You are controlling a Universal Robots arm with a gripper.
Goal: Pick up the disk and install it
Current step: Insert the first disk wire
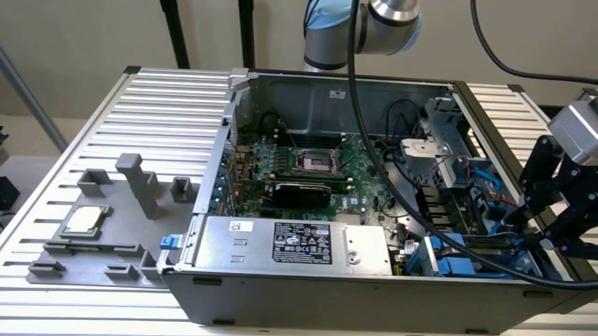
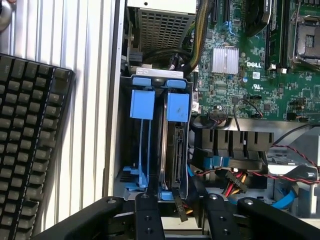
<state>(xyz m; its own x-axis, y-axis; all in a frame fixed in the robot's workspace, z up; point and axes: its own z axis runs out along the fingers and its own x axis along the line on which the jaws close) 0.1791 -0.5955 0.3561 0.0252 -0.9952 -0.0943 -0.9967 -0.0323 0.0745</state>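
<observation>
The gripper (image 2: pixel 181 199) hangs over the drive bay of the open computer case (image 1: pixel 374 301) with its jaws spread: two black fingers (image 2: pixel 148 215) stand apart with a gap between them. The disk (image 2: pixel 176 150) sits on edge in a bay slot, running straight away from the jaws, its near end in the gap between them. Whether either finger touches it cannot be told. Its blue carrier tab (image 2: pixel 178 106) lies at the far end. A second blue carrier (image 2: pixel 142 106) stands just beside the disk, in line with one jaw. Past the other jaw lie red and yellow cables (image 2: pixel 235 184) and the green motherboard (image 2: pixel 240 75).
</observation>
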